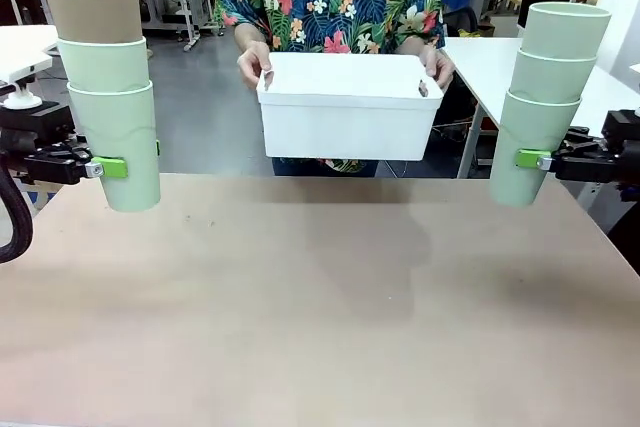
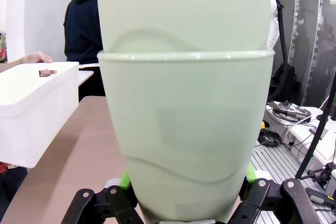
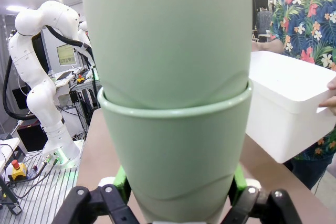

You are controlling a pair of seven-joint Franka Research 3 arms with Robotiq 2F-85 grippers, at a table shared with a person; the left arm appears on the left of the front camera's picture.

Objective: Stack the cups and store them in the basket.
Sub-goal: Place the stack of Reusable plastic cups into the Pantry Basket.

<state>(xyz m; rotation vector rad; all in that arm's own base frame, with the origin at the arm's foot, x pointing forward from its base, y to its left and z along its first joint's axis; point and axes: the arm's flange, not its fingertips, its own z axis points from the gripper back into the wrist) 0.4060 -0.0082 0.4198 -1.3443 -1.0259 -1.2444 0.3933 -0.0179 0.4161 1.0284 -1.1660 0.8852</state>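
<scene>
— Above the table [image 1: 320, 297], near its two side edges, what is each arm carrying?

— Three nested cups apiece. The left gripper [image 1: 132, 161] is pinching the bottom cup of the left stack [image 1: 108, 97], which has the brown cup [image 1: 95, 14] on top. The right gripper [image 1: 525, 159] is pinching the bottom cup of the right stack [image 1: 548, 87], all green. Both stacks hang clear of the table, well apart.

— And the basket [image 1: 350, 117]?

— Between them at the far edge, held off the table by the person's hands [image 1: 253, 64], open side up.

— How would you do this step well?

— Only the lowest cup is gripped. I judge the upper two sit loose, so keep each stack upright and move slowly. Carry it over the rim and lower it straight in. Let go once its base rests on the basket floor. Press gently, since a hand-held basket will probably give. One arm at a time seems safer.

— What do the wrist cameras add?

— The left wrist view shows green pads [image 2: 125, 179] pressed on both sides of the bottom cup, and a finger through the basket's handle slot [image 2: 47, 72]. The front view shows the pads less clearly, but it gives the brown cup and the full height.
</scene>
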